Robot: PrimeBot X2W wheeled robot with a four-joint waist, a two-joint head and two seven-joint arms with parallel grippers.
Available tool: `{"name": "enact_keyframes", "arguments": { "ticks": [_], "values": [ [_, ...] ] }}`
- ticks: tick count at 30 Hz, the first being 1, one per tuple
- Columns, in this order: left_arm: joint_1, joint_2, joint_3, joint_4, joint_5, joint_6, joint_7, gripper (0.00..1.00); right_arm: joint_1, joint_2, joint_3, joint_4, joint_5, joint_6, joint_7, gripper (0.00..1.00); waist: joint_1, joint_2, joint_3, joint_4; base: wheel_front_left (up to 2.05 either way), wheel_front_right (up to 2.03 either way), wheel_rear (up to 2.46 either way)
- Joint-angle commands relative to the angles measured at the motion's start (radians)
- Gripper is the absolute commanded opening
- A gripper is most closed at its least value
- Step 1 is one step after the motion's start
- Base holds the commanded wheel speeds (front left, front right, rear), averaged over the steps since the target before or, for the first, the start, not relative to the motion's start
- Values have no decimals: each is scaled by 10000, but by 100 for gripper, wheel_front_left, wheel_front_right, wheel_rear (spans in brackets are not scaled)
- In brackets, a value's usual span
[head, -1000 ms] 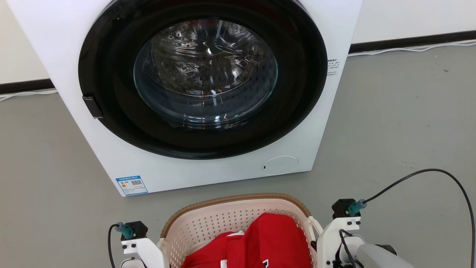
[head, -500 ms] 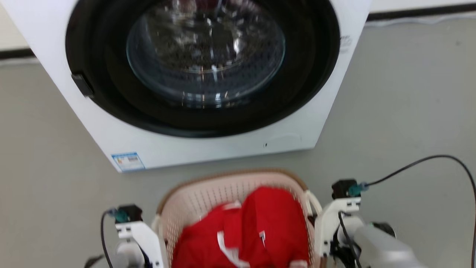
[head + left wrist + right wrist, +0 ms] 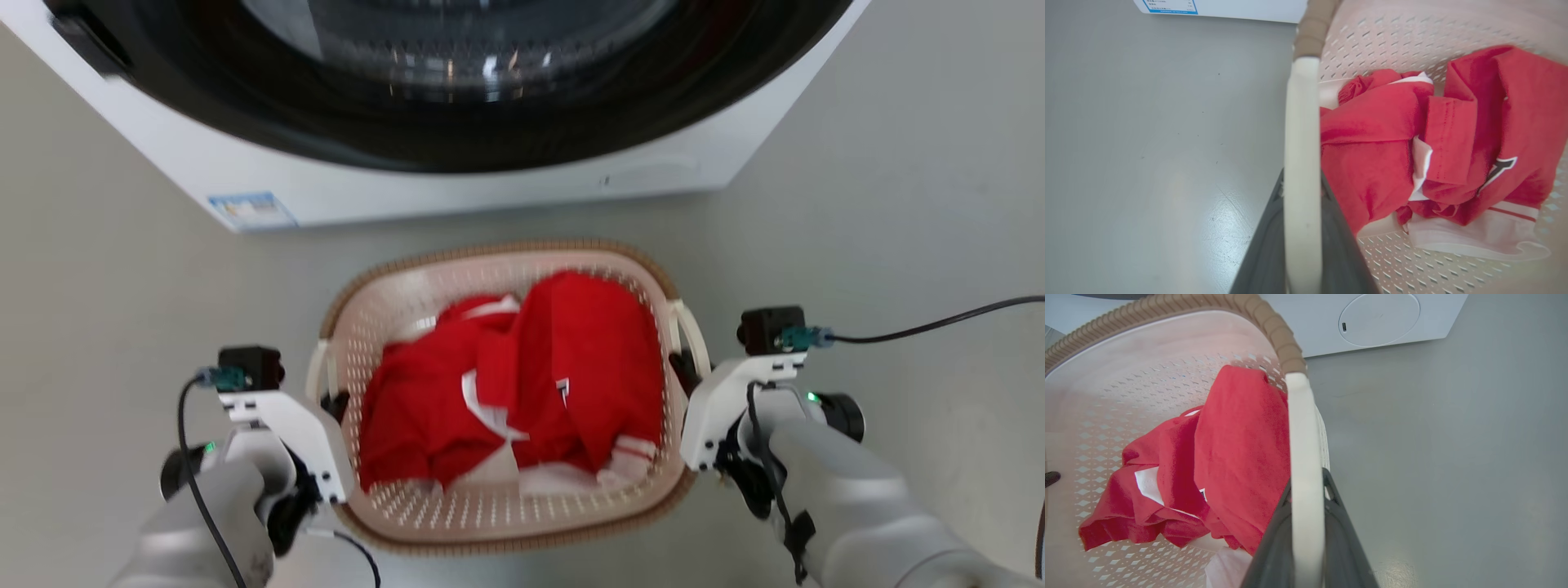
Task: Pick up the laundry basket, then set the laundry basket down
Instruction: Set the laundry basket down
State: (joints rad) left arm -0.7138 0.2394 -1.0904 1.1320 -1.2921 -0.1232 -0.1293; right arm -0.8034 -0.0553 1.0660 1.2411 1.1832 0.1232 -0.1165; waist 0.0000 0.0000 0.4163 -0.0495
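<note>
The laundry basket (image 3: pixel 490 248), cream perforated plastic with a brown woven-look rim, sits low in the middle of the head view, in front of the washing machine. It holds a crumpled red and white garment (image 3: pixel 522 376). My left gripper (image 3: pixel 335 404) is shut on the basket's white left loop handle (image 3: pixel 1300 155), with a dark finger on either side of it. On the opposite side, my right gripper (image 3: pixel 682 369) is shut on the right handle (image 3: pixel 1303 457) in the same way. I cannot tell whether the basket's base touches the floor.
A white washing machine (image 3: pixel 457 192) with a dark round door stands just beyond the basket. Grey floor (image 3: pixel 898 204) lies open to the left and right. A black cable (image 3: pixel 922 328) runs off from my right wrist.
The head camera has tilted down, so the machine has slid up the picture and the whole basket and both forearms now show. Both grippers stay at the handles.
</note>
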Motion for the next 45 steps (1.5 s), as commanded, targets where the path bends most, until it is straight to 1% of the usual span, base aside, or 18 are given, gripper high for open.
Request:
{"name": "enact_keyframes", "arguments": {
  "ticks": [1,8,13,23,28,43,44,45],
  "values": [
    [-480,393,170,-130,68,-75,-267,0,-109,51,-23,-39,169,75,-317,0,0,0,950,104,0,0,0],
    [-1145,603,127,-266,51,-75,-733,0,-460,51,-73,-93,404,75,-966,0,0,0,2127,194,0,0,0],
    [-1518,681,57,-307,59,-75,-966,0,-734,51,-115,-14,505,75,-1251,0,0,0,2700,211,0,0,0],
    [-1788,726,-67,-293,-43,-75,-1196,0,-1062,51,-171,31,553,75,-1442,0,0,0,3323,180,0,0,0],
    [-1949,745,-43,-282,-64,-75,-1273,0,-1354,51,-543,14,307,75,-1449,0,0,0,3637,179,0,0,0],
    [-2255,759,-145,-277,-83,-75,-1319,0,-1422,51,-1216,51,-311,75,-1452,0,0,0,4083,227,0,0,0],
    [-2265,754,-159,-266,-90,-75,-1320,11,-1400,51,-1231,55,-323,75,-1452,8,0,0,4090,231,0,0,0],
    [-2272,748,-172,-252,-98,-75,-1320,44,-1369,51,-1233,56,-323,75,-1452,50,0,0,4093,234,0,0,0]
  ]
}}
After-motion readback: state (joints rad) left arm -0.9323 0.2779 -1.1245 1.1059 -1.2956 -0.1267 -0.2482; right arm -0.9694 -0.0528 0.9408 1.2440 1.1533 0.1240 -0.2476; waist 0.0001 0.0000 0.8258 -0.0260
